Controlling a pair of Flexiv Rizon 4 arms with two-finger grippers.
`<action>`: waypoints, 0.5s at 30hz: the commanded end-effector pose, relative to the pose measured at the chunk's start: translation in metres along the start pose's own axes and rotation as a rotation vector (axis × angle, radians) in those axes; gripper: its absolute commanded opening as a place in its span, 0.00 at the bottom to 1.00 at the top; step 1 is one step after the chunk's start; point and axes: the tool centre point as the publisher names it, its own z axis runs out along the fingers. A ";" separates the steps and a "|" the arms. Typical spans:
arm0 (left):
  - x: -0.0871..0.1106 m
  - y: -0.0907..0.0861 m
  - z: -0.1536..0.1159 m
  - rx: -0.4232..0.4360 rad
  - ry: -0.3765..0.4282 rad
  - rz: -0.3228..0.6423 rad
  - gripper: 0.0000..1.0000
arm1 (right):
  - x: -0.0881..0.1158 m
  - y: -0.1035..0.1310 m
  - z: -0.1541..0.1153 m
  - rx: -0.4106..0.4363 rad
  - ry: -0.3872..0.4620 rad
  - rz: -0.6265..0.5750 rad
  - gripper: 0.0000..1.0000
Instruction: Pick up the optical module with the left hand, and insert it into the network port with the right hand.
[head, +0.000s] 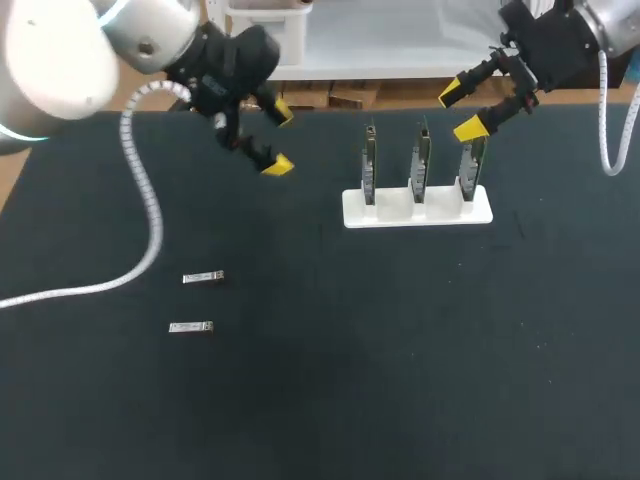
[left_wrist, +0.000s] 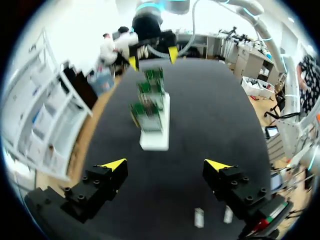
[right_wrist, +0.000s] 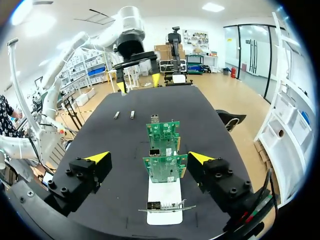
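Left gripper is held open and empty left of the stand, right gripper open above it, while two modules lie well apart from it, flat and likely to be pushed aside by a misaligned grasp.

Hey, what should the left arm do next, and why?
Probably move the left gripper over and down onto the nearer module. The gripper is open and empty, away from it; that one and the farther module lie untouched on the table, so nothing can be inserted yet.
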 end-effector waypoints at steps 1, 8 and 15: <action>0.028 -0.054 -0.027 -0.043 0.062 -0.101 1.00 | 0.000 0.000 0.000 0.000 0.000 0.000 1.00; 0.054 -0.096 -0.009 0.002 0.137 -0.180 1.00 | 0.000 0.000 0.000 0.000 0.000 0.000 1.00; 0.069 -0.108 -0.001 0.023 0.179 -0.190 1.00 | 0.000 0.000 0.000 0.000 0.000 0.000 1.00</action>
